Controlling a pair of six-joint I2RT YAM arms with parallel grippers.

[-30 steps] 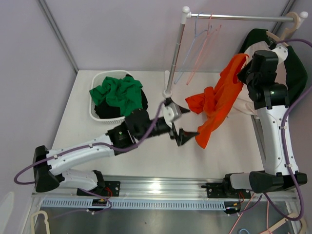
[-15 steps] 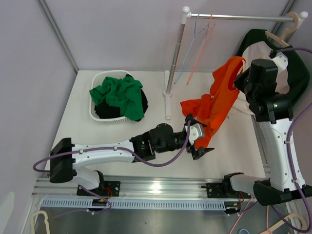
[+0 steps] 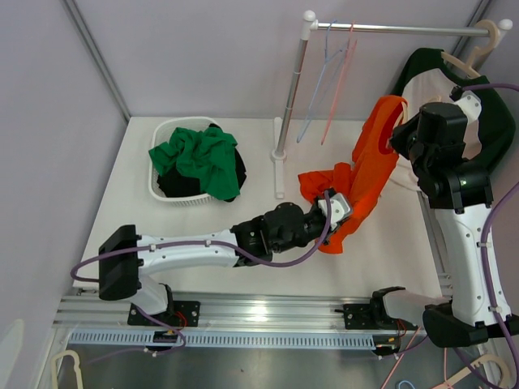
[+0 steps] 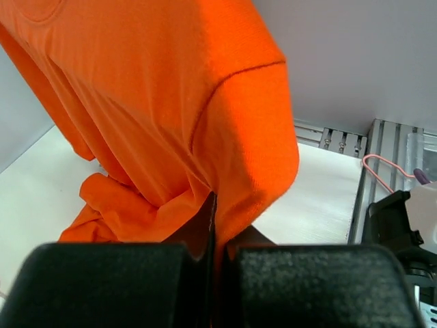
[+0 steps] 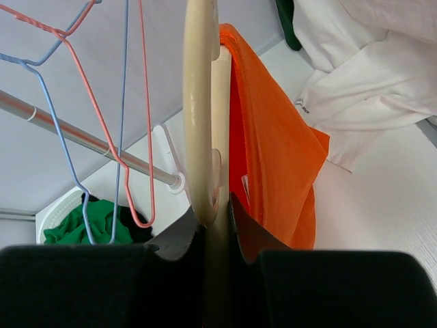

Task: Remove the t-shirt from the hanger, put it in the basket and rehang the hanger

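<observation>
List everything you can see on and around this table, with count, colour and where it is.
orange t-shirt: one, orange, hanging from the hanger down to the table, right of centre
hanger: one, cream, inside the t-shirt's top
basket: one, white, far left of the table
green clothes: a heap, green, on top in the basket
black clothes: count unclear, black, under the green heap
rack: one, white pole and metal rail, at the back
wire hangers: two, blue and pink, on the rail
white and dark green clothing: count unclear, far right
table: one, white
left gripper: shut on the t-shirt's lower part
right gripper: shut on the hanger
</observation>
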